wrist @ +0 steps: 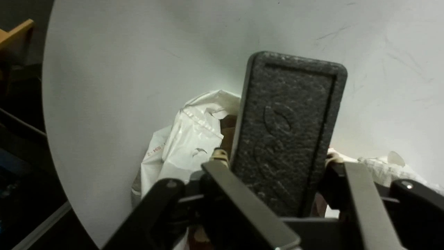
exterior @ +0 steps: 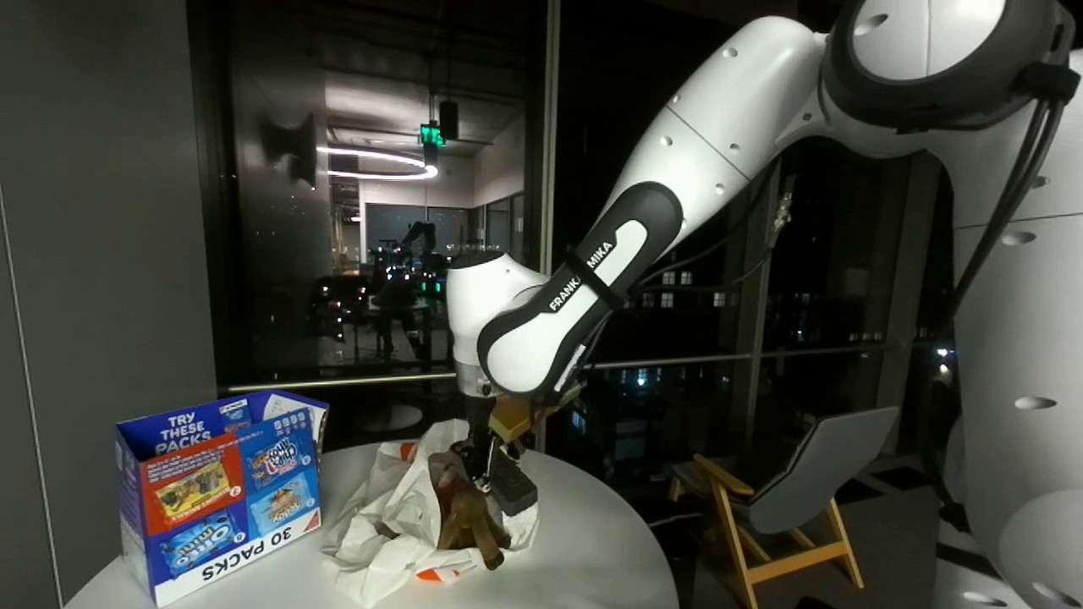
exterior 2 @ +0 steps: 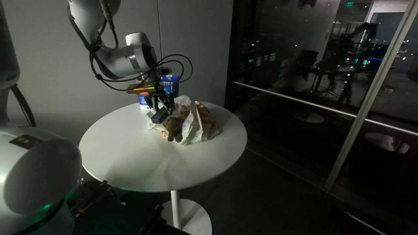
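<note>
A dark grey, brick-shaped block [wrist: 288,132] with a raised rim and engraved marks is clasped between the two fingertips of my gripper [wrist: 276,158]. It juts out past the fingers and also shows in both exterior views, as the black block [exterior: 514,485] and the block [exterior 2: 160,116], held above the table. Close beside and below it lies a brown, plush-looking object [exterior: 467,516], partly inside a crumpled white plastic bag [exterior: 385,529] with orange marks. The block and gripper hide part of the bag in the wrist view.
A blue and red snack box [exterior: 224,499] stands open-topped on the round white table [exterior 2: 130,150], near the bag. A grey chair with wooden legs [exterior: 804,474] is beyond the table. Loose cables [exterior 2: 176,62] loop around the wrist. Tall dark windows line one side.
</note>
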Controlling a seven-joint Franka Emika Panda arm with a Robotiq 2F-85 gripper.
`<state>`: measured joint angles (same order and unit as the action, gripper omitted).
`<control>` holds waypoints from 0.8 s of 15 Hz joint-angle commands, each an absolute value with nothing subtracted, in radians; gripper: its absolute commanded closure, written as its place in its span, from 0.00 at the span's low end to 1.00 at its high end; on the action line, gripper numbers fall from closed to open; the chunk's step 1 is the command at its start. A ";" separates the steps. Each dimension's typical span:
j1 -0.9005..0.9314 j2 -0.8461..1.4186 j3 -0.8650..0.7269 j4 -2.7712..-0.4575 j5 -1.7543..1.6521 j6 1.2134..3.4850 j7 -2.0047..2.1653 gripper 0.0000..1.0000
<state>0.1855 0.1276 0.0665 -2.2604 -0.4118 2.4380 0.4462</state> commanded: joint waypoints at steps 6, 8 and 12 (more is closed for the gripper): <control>0.143 0.299 0.135 -2.038 -0.088 2.308 -0.078 0.61; 0.141 0.317 0.127 -2.013 -0.081 2.275 -0.076 0.61; 0.128 0.364 0.115 -1.957 -0.087 2.205 -0.066 0.61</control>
